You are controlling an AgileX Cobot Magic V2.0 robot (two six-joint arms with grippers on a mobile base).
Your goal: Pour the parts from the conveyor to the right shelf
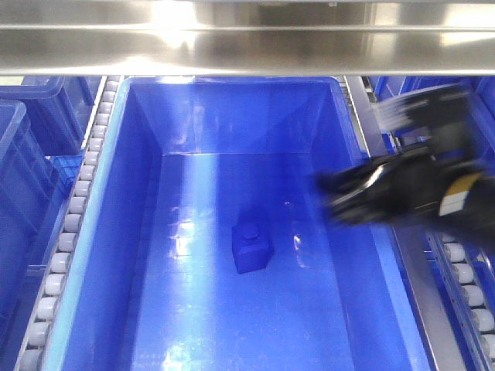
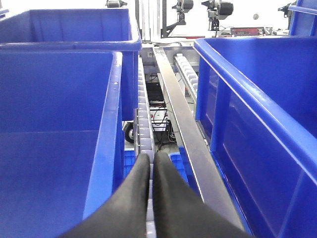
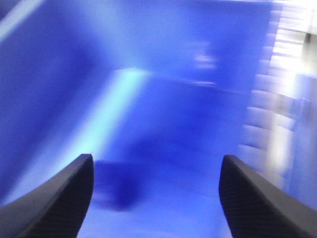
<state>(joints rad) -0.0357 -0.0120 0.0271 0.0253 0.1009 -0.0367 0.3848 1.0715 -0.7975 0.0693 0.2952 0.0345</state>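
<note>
A single blue part (image 1: 252, 246) lies on the floor of the big blue bin (image 1: 139, 100), which sits between the roller tracks (image 1: 73, 209) of the conveyor. The right pincer (image 1: 340, 197), blurred and wide open with nothing held, reaches in over the bin's right wall; a good grasp probably means settling squarely on that rim before tipping. The left pincer (image 2: 151, 166) is pressed closed and empty, low between two bins.
</note>
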